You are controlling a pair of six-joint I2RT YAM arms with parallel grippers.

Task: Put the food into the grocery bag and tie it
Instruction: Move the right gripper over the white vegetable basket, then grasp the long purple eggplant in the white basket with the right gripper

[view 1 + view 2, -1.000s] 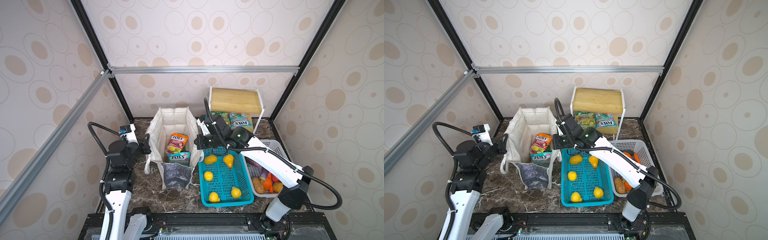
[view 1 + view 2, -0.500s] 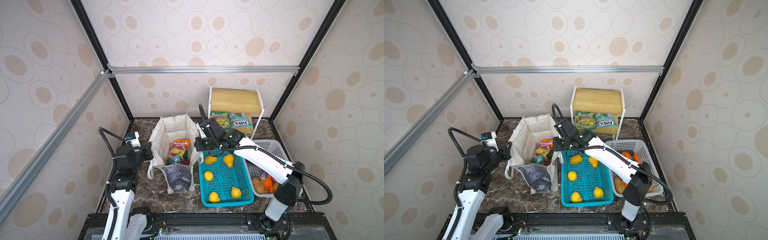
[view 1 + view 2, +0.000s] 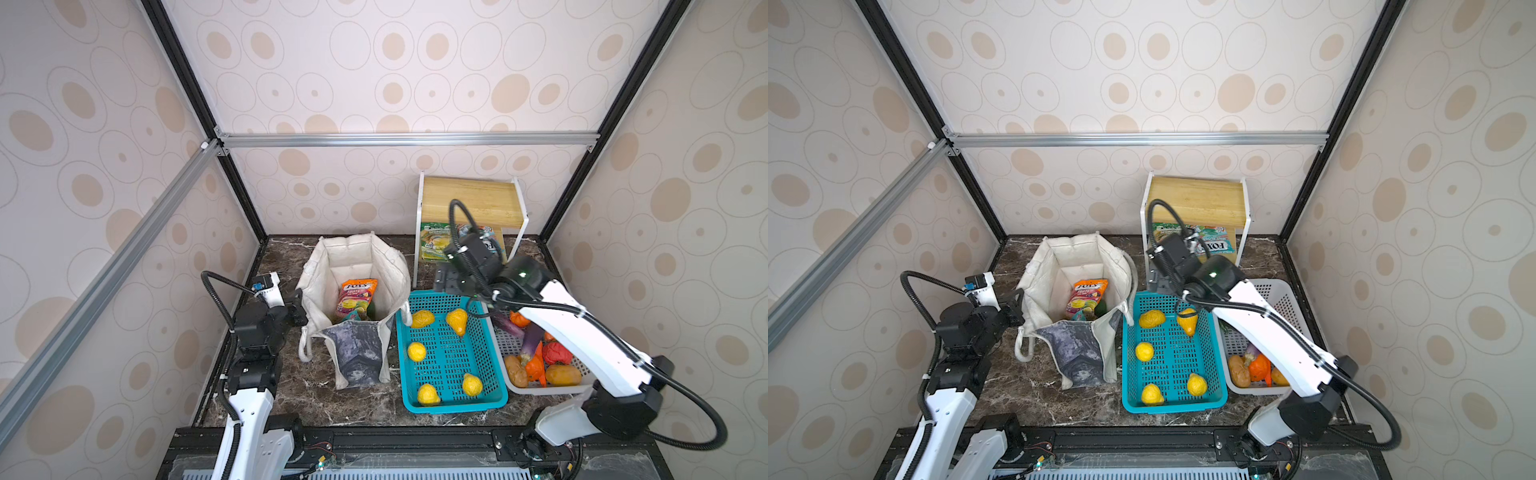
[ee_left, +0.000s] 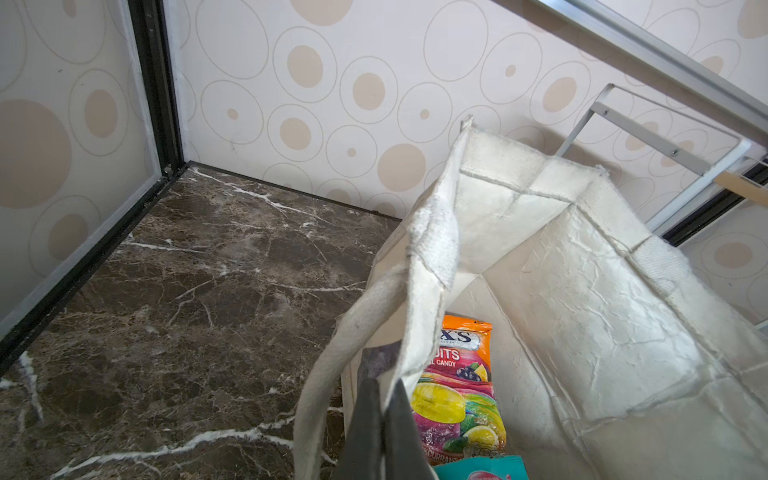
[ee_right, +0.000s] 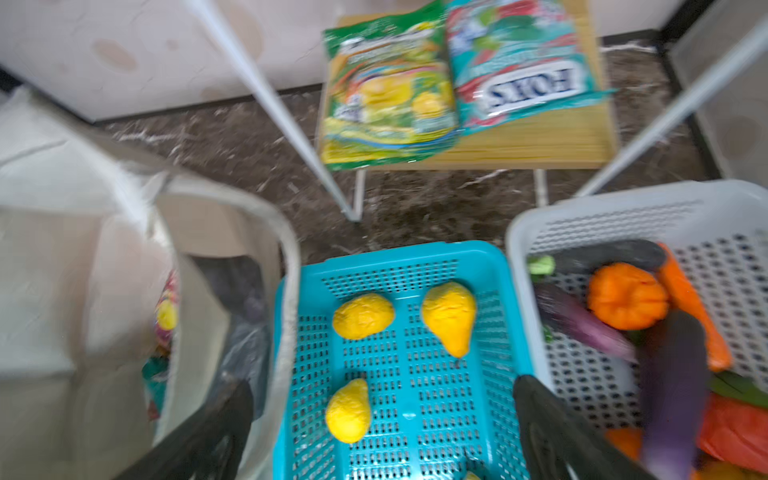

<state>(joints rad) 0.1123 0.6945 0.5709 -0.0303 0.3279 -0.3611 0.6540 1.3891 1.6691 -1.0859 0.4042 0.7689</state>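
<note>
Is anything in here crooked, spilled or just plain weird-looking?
Nothing is spilled. The grocery bag looks lopsided, though: the left gripper is shut on its rim, which skews the mouth, and one white handle hangs at the corner of the teal basket.

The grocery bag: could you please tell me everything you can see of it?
The grocery bag is an off-white canvas tote with a grey-blue mottled front panel and thick white handles. It stands upright and open on the dark marble table, close beside the teal basket. An orange candy packet and a teal packet lie inside. The left gripper, shut, pinches its side rim.
</note>
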